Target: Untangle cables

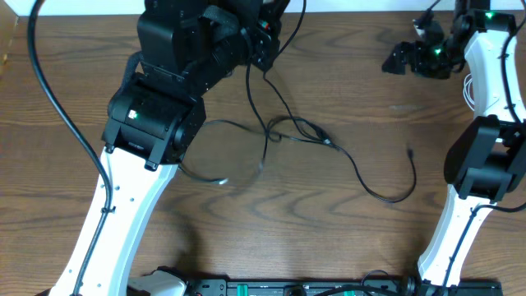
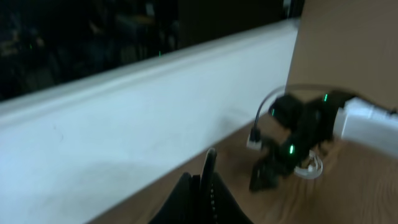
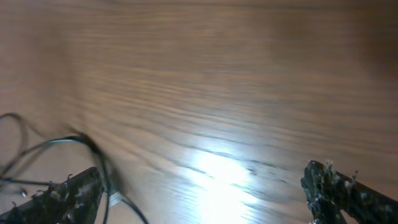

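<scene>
black cables (image 1: 288,131): loose knot mid-table, one tail running right to a free plug.
step: drawing a strand out of the knot, which is not yet separated.
left gripper (image 2: 205,183): clamped shut at the far edge. It looks pinched on a black strand, but the view is too blurred to be sure.
right gripper (image 3: 202,180): jaws wide, empty, far right; white cable (image 2: 310,168) coiled just beside it.
next: right pins the knot, left draws clear.
table (image 1: 345,247): brown wood grain.
room: white wall (image 2: 124,118) behind, dark above.

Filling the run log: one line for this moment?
left gripper: shut on black cable | right gripper: open, empty, over table
</scene>
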